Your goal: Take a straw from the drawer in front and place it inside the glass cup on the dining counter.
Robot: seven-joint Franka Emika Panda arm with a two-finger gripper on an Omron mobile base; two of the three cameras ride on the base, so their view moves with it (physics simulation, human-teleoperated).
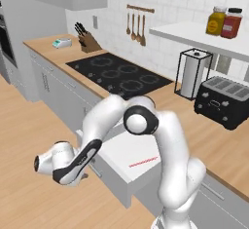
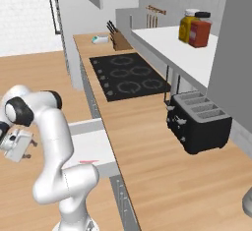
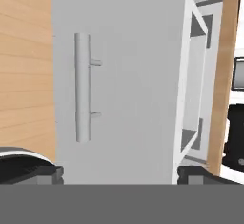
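standing apart, the tool faced the pulled-out light-grey drawer; a careless reach risked knocking the thin red-pink straw.

All 3 pictures are rendered, bright and evenly lit, with no glare and no harsh highlights. Shadows are soft: a faint one lies under the shelf on the tiled wall, and a pale one beside the toaster. Edges look slightly soft and pixelated. The handle casts almost no shadow.
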